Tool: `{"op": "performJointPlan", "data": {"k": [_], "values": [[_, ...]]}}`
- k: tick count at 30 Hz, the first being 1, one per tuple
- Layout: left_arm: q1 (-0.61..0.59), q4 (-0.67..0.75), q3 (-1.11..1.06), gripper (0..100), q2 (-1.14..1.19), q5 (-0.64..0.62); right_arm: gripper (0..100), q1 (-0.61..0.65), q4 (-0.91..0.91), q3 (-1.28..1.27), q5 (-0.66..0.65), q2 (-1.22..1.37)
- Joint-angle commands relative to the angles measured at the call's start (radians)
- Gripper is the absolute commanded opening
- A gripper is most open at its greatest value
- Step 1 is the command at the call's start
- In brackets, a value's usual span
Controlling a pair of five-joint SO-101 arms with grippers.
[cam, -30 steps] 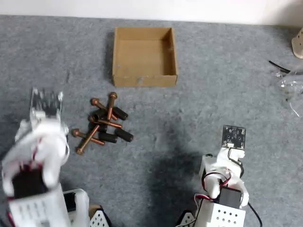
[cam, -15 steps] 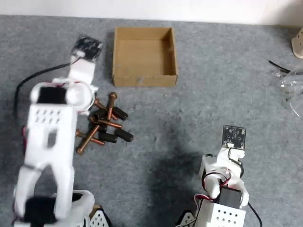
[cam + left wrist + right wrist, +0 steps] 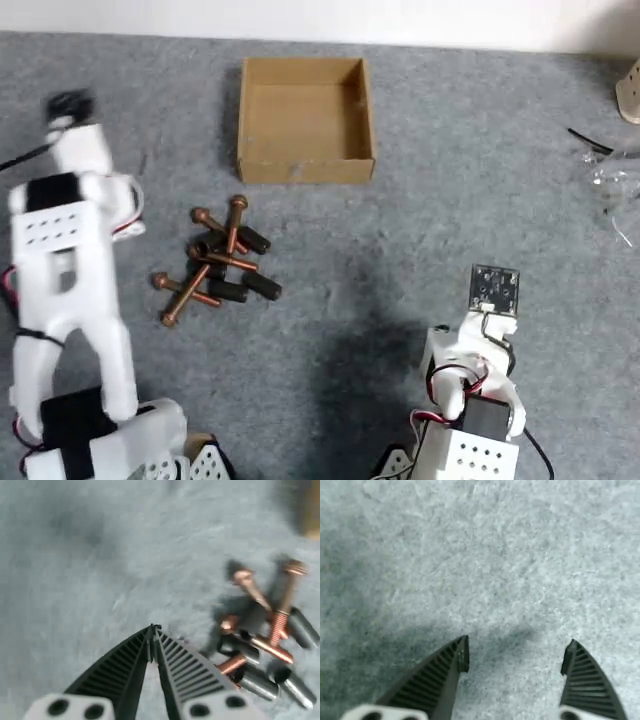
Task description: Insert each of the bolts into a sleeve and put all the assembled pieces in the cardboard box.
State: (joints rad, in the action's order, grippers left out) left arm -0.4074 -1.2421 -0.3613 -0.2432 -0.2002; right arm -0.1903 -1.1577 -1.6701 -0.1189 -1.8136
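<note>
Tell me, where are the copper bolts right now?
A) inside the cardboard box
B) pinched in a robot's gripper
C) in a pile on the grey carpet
C: the bolts lie jumbled together with the black sleeves on the grey carpet, a little way from the cardboard box.
</note>
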Motion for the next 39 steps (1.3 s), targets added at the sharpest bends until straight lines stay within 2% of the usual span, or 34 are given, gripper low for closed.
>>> {"op": "performJointPlan", "data": {"k": [1,3,6,12,16,21,25,33,39], "values": [[-0.102,0.021,-0.038,1,-0.002,-0.186,28.5,-0.015,0.073,-0.139,-0.041,-0.008],[-0.133,0.031,-0.065,1,-0.002,-0.244,28.5,-0.002,0.108,-0.13,-0.083,-0.008],[-0.137,0.031,-0.074,1,0.002,-0.236,28.5,0.111,0.127,-0.013,-0.086,0.002],[-0.137,0.103,-0.108,1,0.005,-0.233,28.5,0.555,0.058,0.147,-0.086,0.004],[-0.137,0.207,-0.173,1,-0.001,-0.233,28.5,0.615,0.062,0.153,-0.094,0.004],[-0.128,0.226,-0.179,1,-0.001,-0.233,28.5,0.694,0.102,0.188,-0.094,0.039],[-0.127,0.23,-0.179,1,0.004,-0.233,28.5,0.785,0.153,0.297,-0.094,0.265],[-0.125,0.288,-0.211,1,0.005,-0.232,28.5,0.981,0.242,0.743,-0.094,0.952],[-0.128,0.288,-0.213,1,0.005,-0.232,28.6,1.006,0.246,1.061,-0.094,1.422]]}}
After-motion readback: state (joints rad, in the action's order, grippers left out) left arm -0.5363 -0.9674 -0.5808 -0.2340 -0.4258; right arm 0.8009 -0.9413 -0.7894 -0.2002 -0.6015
